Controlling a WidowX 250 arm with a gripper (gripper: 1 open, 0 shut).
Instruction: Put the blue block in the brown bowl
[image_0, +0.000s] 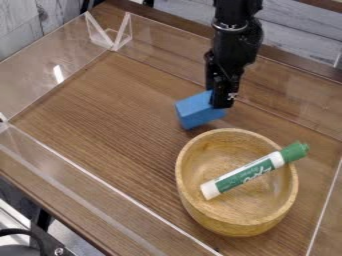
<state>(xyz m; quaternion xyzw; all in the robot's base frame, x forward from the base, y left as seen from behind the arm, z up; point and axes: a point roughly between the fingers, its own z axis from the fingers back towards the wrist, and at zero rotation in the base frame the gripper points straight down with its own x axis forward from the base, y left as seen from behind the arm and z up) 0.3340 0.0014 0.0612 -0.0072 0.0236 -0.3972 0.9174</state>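
The blue block (197, 112) is held just off the wooden table behind the bowl, tilted a little. My gripper (221, 97) comes straight down from above onto the block's far right end, and its dark fingers (215, 90) are closed around that end. The brown bowl (201, 193) stands at the front right, just in front of the block and apart from it. The block's gripped end is hidden behind the fingers.
A green-and-white marker (254, 170) lies slanted inside the bowl, its cap over the right rim. Clear plastic walls (40, 150) ring the wooden table top (107, 110). A clear triangular stand (110, 32) sits at the back left.
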